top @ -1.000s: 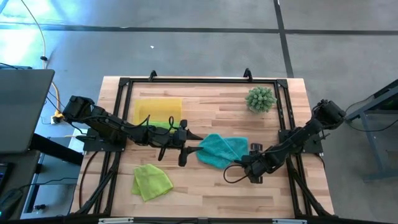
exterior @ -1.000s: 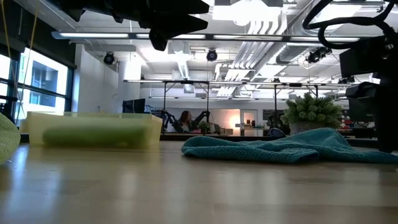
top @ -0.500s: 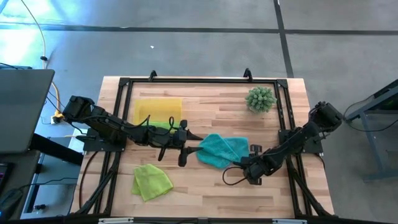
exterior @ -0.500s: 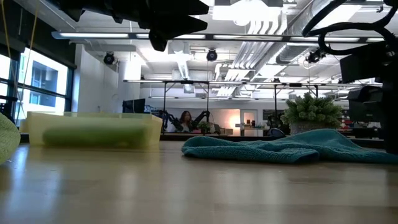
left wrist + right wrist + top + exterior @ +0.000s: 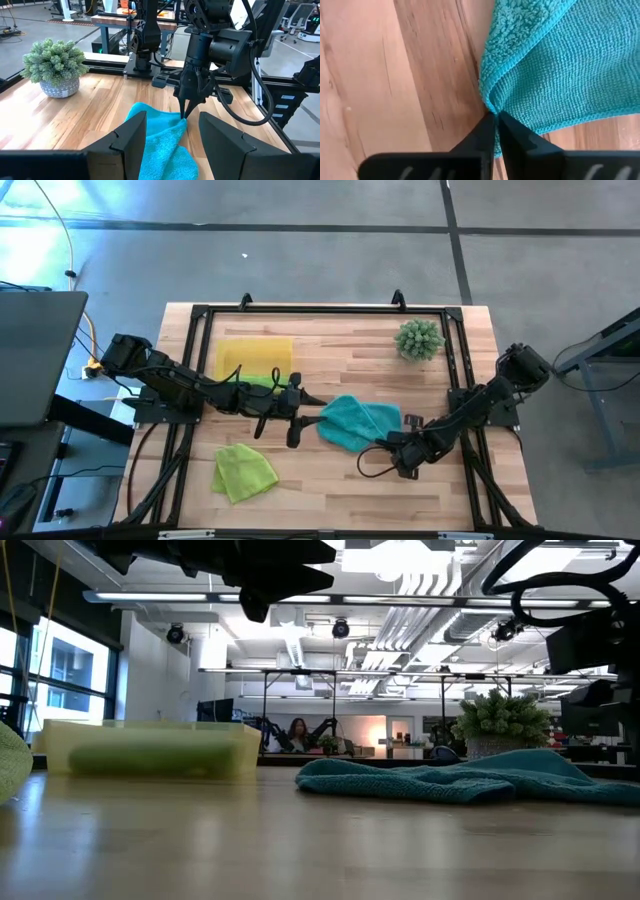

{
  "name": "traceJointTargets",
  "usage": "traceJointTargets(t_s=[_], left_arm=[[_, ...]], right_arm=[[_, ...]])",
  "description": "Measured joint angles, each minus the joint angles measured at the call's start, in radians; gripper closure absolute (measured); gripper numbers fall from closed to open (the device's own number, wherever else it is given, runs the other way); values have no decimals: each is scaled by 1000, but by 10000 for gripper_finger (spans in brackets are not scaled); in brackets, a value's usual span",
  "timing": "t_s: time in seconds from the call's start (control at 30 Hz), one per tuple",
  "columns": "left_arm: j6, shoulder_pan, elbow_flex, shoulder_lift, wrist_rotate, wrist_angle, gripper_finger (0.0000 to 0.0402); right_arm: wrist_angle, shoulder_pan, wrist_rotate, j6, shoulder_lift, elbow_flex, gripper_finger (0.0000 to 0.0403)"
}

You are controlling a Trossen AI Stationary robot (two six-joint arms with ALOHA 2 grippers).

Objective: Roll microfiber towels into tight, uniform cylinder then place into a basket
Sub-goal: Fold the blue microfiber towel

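Teal towel [image 5: 357, 421] lay crumpled mid-table, w/ the right gripper [image 5: 496, 119] clenched on its edge, pinching a fold. Soft, light, floppy cloth; likely to sag and bunch, so best taken by a hemmed corner. Left gripper [image 5: 172, 135] hovered just beside it, fingers apart, holding nothing. Green roll [image 5: 145, 758] sat in the basket [image 5: 254, 350]; another green towel [image 5: 243, 472] lay near the front edge. Pinch depth hard to judge.

A nubby, looped-cloth teal towel [image 5: 555, 65] lies on the smooth, varnished wood table [image 5: 385, 85].
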Motion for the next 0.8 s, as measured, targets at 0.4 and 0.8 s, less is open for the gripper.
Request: traceJointTargets(t_s=[0.4, 0.8], left_arm=[[111, 0, 0, 0, 0, 17, 229], [272, 1, 0, -1, 96, 98, 229]], right_arm=[[-309, -6, 308, -59, -100, 266, 401], [-270, -126, 508, -566, -101, 521, 402]])
